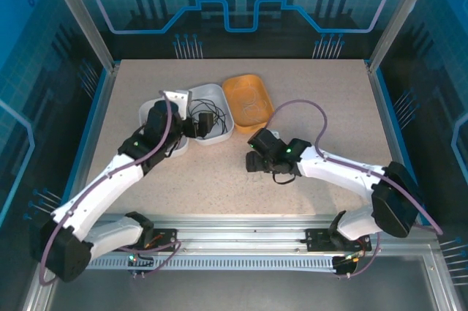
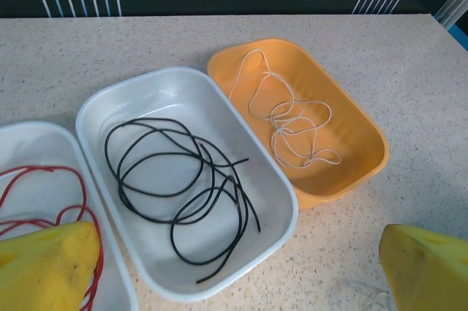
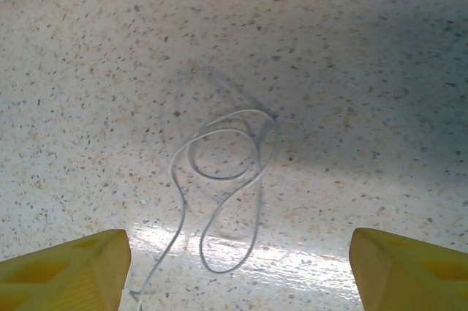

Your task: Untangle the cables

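The right gripper point(image 3: 238, 267) hangs over the table point(image 3: 351, 47) with its jaws wide apart and nothing between them. Its yellow fingers point(image 3: 66, 267) stand to either side of a loose cable point(image 3: 227, 129), above it and not touching it. This cable is whitish and lies on the bare tabletop in two small overlapping loops, with a longer loop trailing towards the gripper.

The left gripper point(image 2: 238, 267) is spread wide too and holds nothing. It hovers at the near end of the trays.

Three more cables lie sorted by colour. The black cable point(image 2: 199, 156) is coiled loosely in the middle tray point(image 2: 289, 205), which is white, and its loops cross one another. The pale cable point(image 2: 292, 124) lies in tangled loops in the orange tray point(image 2: 365, 157), which sits against the middle tray's right side. The red cable point(image 2: 36, 170) lies in the left tray point(image 2: 29, 146), also white and just beside the middle one. One left finger point(image 2: 47, 260) partly hides it.

From above, the trays form a row across the middle of the table. The right gripper is to their near right, apart from them.
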{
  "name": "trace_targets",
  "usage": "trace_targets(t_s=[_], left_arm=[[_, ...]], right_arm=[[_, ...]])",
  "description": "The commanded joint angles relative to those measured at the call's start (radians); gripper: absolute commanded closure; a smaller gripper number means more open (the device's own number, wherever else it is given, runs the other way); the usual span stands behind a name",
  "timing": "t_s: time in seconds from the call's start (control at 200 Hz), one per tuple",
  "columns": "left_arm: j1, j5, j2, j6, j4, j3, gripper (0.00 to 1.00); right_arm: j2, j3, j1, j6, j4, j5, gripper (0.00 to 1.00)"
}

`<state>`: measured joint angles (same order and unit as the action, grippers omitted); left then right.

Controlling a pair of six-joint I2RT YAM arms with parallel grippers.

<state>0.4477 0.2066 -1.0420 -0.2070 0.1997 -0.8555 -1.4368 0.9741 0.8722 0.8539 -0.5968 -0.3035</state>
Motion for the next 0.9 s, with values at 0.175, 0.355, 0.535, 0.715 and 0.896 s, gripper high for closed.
trace_targets(t_s=[0.175, 0.355, 0.535, 0.715, 0.896], left_arm=[[-0.005, 0.186, 0.279, -0.135, -0.019, 0.223, 0.01], [-0.005, 0.277, 0.399, -0.166, 0.002, 0.288, 0.01], [-0.004, 0.281, 0.404, -0.167, 0.012, 0.304, 0.01], [-0.006, 0.343, 0.414, -0.188, 0.03, 0.318, 0.01], [-0.006, 0.391, 0.449, -0.21, 0.037, 0.34, 0.01]], right_arm=[[-0.116, 0.114, 0.054, -0.023, -0.077, 0.025, 0.23], [-0.174, 0.149, 0.057, -0.032, -0.095, 0.054, 0.25], [-0.235, 0.191, 0.069, -0.023, -0.14, 0.063, 0.3], [-0.317, 0.251, 0.106, 0.002, -0.215, 0.055, 0.37], [-0.382, 0.3, 0.139, 0.021, -0.277, 0.04, 0.42]])
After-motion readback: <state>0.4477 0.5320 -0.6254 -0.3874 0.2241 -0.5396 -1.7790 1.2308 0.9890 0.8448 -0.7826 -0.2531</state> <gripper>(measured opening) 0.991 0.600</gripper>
